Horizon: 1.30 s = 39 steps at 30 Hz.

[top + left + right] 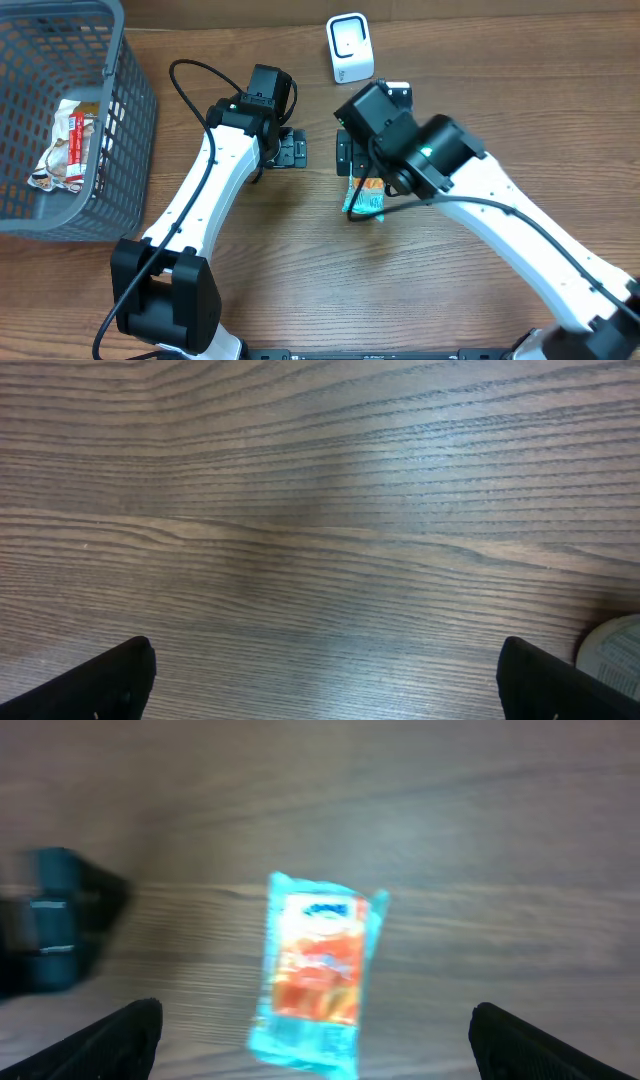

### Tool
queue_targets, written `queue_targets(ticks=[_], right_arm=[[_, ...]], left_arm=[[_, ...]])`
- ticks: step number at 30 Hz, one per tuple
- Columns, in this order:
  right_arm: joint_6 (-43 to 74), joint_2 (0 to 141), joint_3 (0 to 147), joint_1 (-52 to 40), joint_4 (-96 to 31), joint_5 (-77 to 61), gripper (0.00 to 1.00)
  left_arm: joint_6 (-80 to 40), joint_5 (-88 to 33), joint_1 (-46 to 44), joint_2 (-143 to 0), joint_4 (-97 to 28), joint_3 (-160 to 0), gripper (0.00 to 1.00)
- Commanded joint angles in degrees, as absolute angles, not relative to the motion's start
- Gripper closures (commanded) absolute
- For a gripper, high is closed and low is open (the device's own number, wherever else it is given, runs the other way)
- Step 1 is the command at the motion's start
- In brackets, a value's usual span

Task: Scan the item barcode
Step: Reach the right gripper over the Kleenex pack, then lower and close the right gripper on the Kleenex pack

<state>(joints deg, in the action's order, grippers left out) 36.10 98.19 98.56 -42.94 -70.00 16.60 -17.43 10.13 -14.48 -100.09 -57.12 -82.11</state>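
Teal-and-orange plastic snack packet (315, 975) lying on the brown wood-grain table (300, 260), just below the right gripper (316, 1025), framed by its black fingers (110, 1035) but untouched. Jaws spread wide, holding nothing. Blurred in the right wrist view. Just beside it, left gripper (325, 670) likewise wide open and empty over bare wood. Farther out: small white box-shaped barcode scanner (350, 48) near the far edge; grey plastic mesh basket (125, 110) at far left, with a crumpled red-and-white wrapper (68, 145) inside.
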Motion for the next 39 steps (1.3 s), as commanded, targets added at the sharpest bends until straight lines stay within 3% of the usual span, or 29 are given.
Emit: queue_targets(ticks=[1, 7, 8, 9, 10, 12, 13, 24, 39], right_arm=[[37.93, 103.85, 99.07, -44.53, -70.96, 21.32, 0.00], [35.97, 106.43, 99.07, -47.24, -65.34, 20.32, 0.00], [35.75, 106.43, 99.09, -47.24, -64.58, 20.29, 0.06], [35.77, 106.43, 99.09, -47.24, -64.10, 20.32, 0.33], [35.83, 106.43, 99.09, -47.24, -63.83, 20.29, 0.48], [37.71, 106.43, 99.09, -47.31, -63.48, 20.29, 0.73], [39.57, 106.43, 99.09, -47.37, -63.26, 20.29, 0.79], [41.17, 106.67, 98.50, -51.03, -63.35, 27.44, 0.70], [41.15, 112.44, 98.30, -52.07, -66.57, 29.32, 0.65]], left_arm=[[-16.78, 10.50, -14.22, -100.01, -56.86, -82.00, 0.01], [-16.75, 10.50, -14.22, -100.01, -56.86, -82.00, 0.00], [-16.78, 10.50, -14.22, -100.01, -56.86, -82.00, 0.00], [-16.75, 10.50, -14.22, -100.01, -56.86, -82.00, 0.00], [-16.75, 10.50, -14.22, -100.01, -56.86, -82.00, 0.00], [-16.78, 10.50, -14.22, -100.01, -56.86, -82.00, 0.00], [-16.78, 10.50, -14.22, -100.01, -56.86, -82.00, 0.00], [-16.78, 10.50, -14.22, -100.01, -56.73, -82.00, 0.00], [-16.78, 10.50, -14.22, -100.01, -56.73, -82.00, 0.00]])
